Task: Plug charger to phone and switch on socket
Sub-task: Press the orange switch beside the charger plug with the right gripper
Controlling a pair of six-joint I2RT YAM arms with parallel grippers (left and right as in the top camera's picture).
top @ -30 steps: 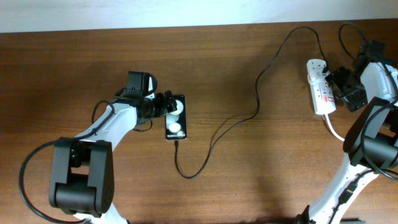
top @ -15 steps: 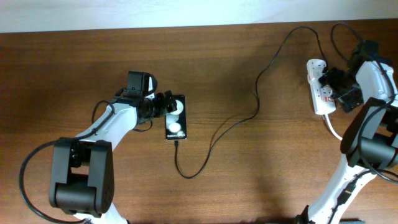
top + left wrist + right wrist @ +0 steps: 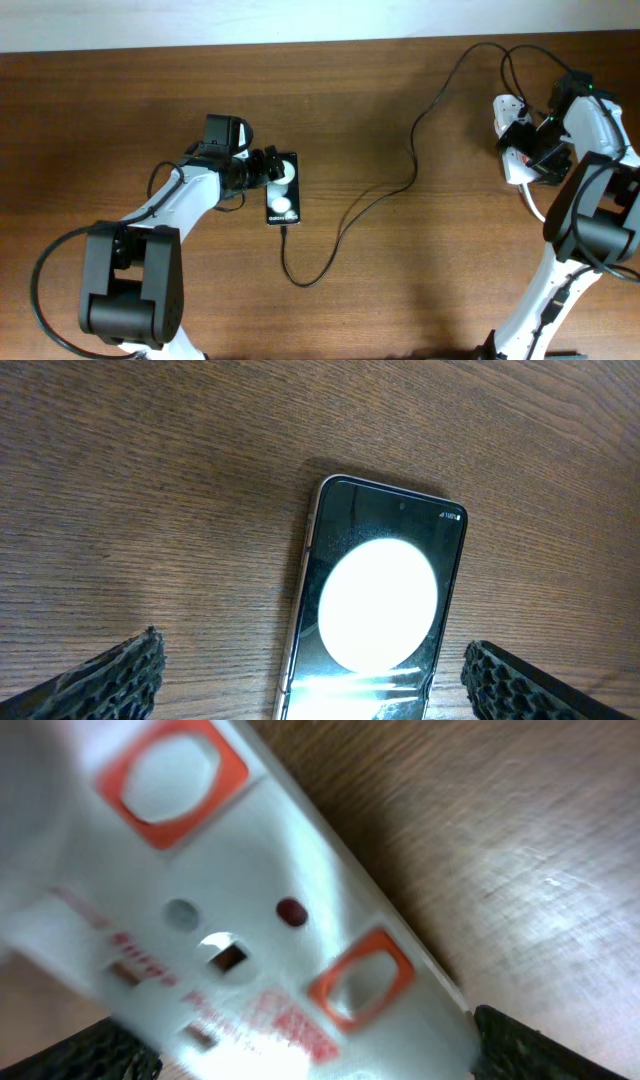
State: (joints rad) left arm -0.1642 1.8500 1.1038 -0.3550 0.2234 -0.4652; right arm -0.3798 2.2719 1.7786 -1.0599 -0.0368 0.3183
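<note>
Left gripper [image 3: 272, 168] stands spread to its widest with nothing in it, its tips over the left edge of the phone [image 3: 283, 190], toward the far end of the screen. From the wrist, its two pads [image 3: 105, 675] sit in the bottom corners, well apart. The phone [image 3: 378, 610] lies between and ahead of them on the wood, and neither pad can be seen touching it. Right gripper [image 3: 527, 140] is likewise wide open and empty, close over the socket [image 3: 514, 170]; whether it touches cannot be judged.

The socket lies near the right side of the table [image 3: 120, 90], not far from its far edge. The phone lies flat, left of centre, with its long side running away from the robot. Between the two is a broad stretch of wood crossed only by the charger [image 3: 385, 198]. It loops from the phone's near end, swings right, and climbs to the socket's far end.

Whether the charger tip is seated in the phone is too small to tell overhead, and the left wrist view cuts off that end. White circles fill much of the screen. The right wrist view is blurred: the socket [image 3: 250, 910] fills it and two red-framed switches [image 3: 360, 982] show, but their setting is unreadable. Overhead, the arm hides the socket's middle, and a white cord [image 3: 535, 205] emerges at its near end.
</note>
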